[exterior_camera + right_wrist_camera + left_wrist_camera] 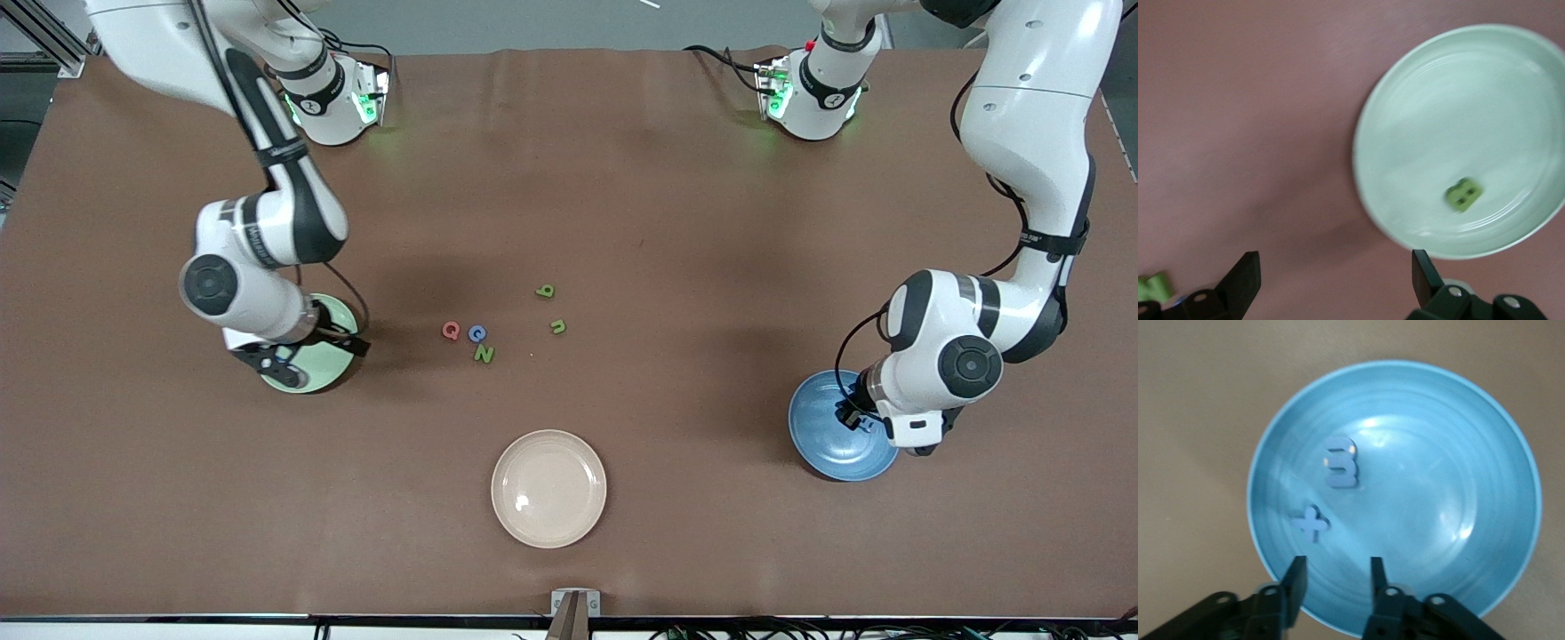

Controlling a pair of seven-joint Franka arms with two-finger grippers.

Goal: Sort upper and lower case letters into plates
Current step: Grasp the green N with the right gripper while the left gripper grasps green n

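With the green B [1463,194] in the pale green plate [1405,133] under the wide-open, empty right gripper [1331,280], the Q-G-Z cluster [468,339] lies nearer that arm than the part-open, empty left gripper [1336,577] over the blue plate [1485,453].

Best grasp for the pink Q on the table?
Pink Q lies flat, so come straight down and pinch across its outer ring. Set the jaws so neither finger lands toward the blue G, which sits close beside it toward the left arm's end; the other sides look free.
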